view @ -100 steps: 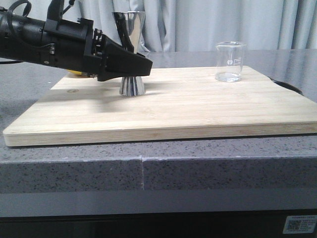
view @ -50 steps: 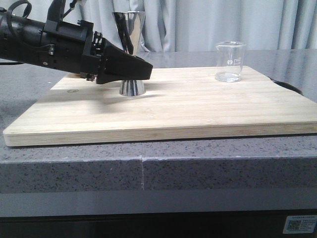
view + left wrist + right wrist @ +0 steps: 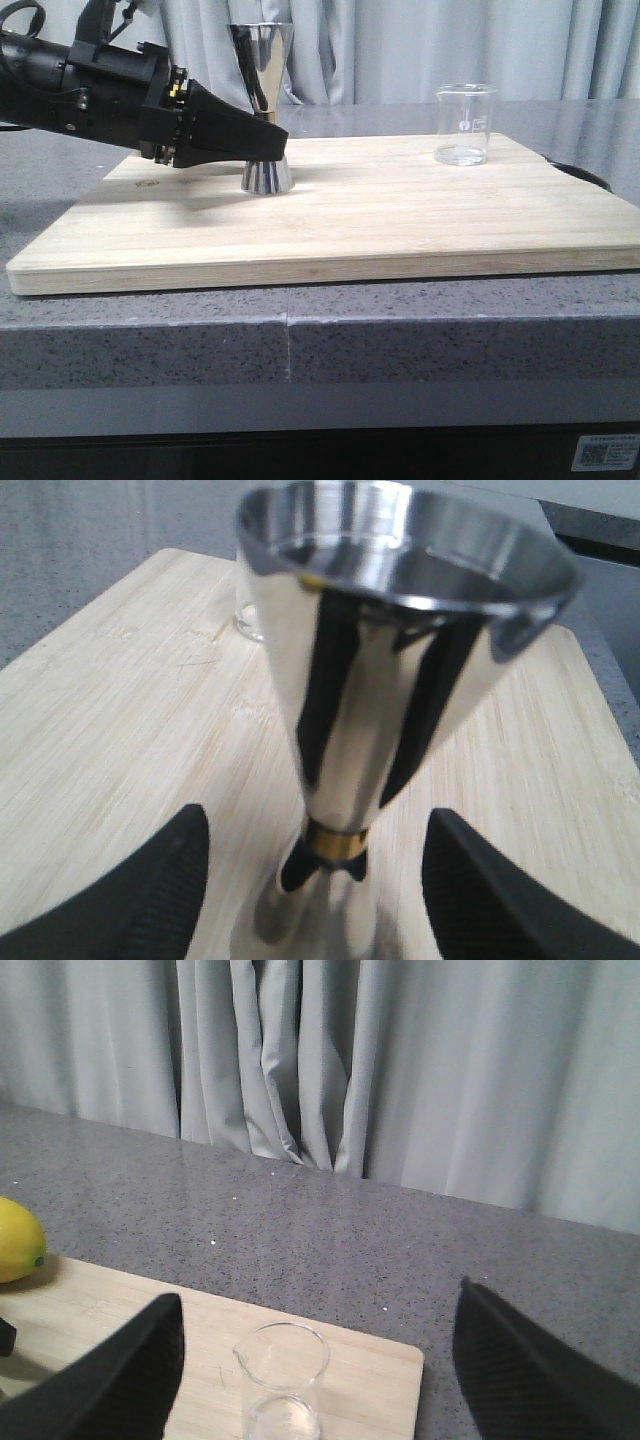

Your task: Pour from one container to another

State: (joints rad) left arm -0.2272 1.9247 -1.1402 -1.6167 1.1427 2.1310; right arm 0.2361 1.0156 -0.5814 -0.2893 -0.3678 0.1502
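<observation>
Low front camera; 2 wrist cameras view board.

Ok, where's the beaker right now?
In the front view the beaker stands upright near the board's far right corner, well right of the jigger; the open right gripper faces it.

The left arm enters at the upper left of the front view as a thick matt black housing, blocky and angular, with black cables looping over its top near the frame's corner. Where the housing meets the left gripper there is a narrow joint showing small metallic and yellowish details, too small to make out. The gripper tapers into a black wedge. In the left wrist view its fingers fill the lower corners as black rounded pads with a fine dotted grip texture. The right gripper's fingers show as plain black tapering shapes in the lower corners.
</observation>
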